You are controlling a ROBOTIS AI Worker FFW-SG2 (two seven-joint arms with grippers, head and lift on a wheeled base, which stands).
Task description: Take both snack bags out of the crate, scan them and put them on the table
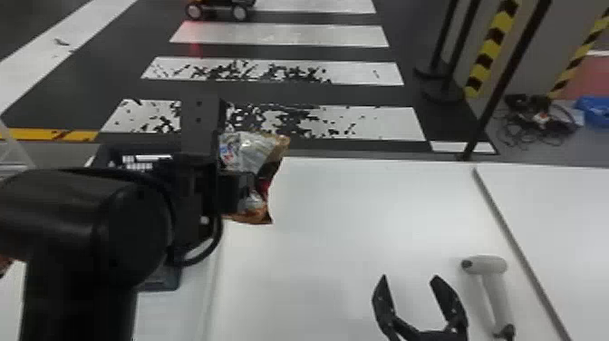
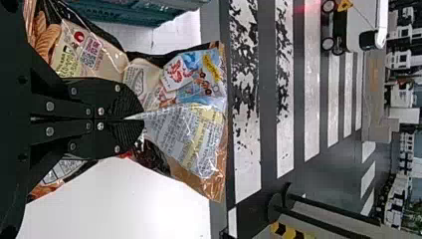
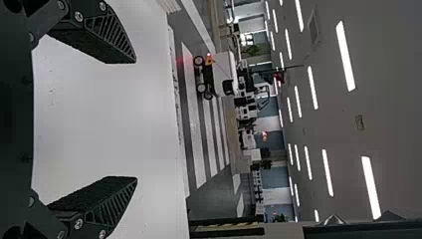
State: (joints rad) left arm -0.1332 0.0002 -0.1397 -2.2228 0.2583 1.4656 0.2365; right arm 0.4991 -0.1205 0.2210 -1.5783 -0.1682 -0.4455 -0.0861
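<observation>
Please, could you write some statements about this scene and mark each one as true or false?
1. The left hand holds a snack bag. True.
2. The right hand is shut. False: its fingers stand apart.
3. The scanner lies on the white table. True.
4. The scanner is to the left of the right hand. False: it lies to the right of this hand.
5. The crate is on the robot's left side. True.

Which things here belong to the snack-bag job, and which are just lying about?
Job:
- snack bag, in the left gripper
- crate
- scanner, on the table

Lying about:
- wheeled vehicle
- cable tangle
- blue container
</observation>
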